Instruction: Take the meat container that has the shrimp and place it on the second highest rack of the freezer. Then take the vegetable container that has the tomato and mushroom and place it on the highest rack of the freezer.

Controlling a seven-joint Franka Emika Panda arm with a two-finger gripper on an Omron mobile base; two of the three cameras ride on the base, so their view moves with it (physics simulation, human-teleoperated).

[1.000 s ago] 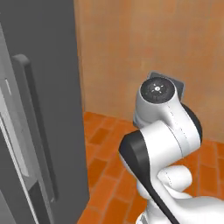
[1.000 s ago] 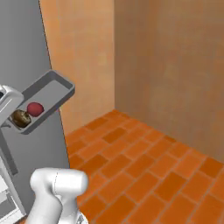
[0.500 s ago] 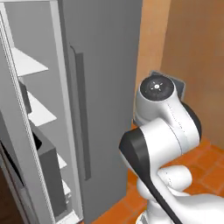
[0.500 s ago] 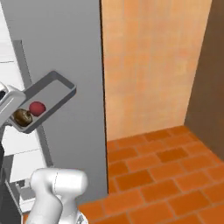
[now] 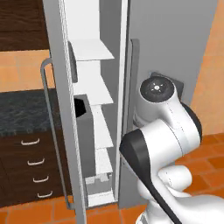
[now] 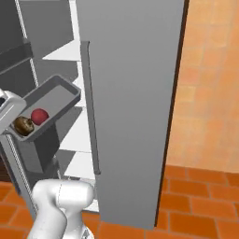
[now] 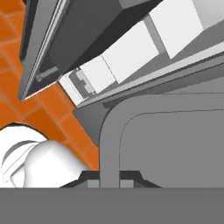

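Grey vegetable container point(image 6: 49, 103) apparently clamped by the end effector point(image 7: 109, 180), fingertips visible on either side of its rim.

The freezer point(image 5: 170, 52) stood with its left door point(image 5: 59, 109) swung out, leaving a narrow gap onto the white shelves point(image 5: 94, 50). The closed right door point(image 6: 130, 107) and its long handle point(image 6: 89, 107) walled off that side. The vegetable container point(image 6: 49, 105) hung just before the opening, level with the upper shelves.
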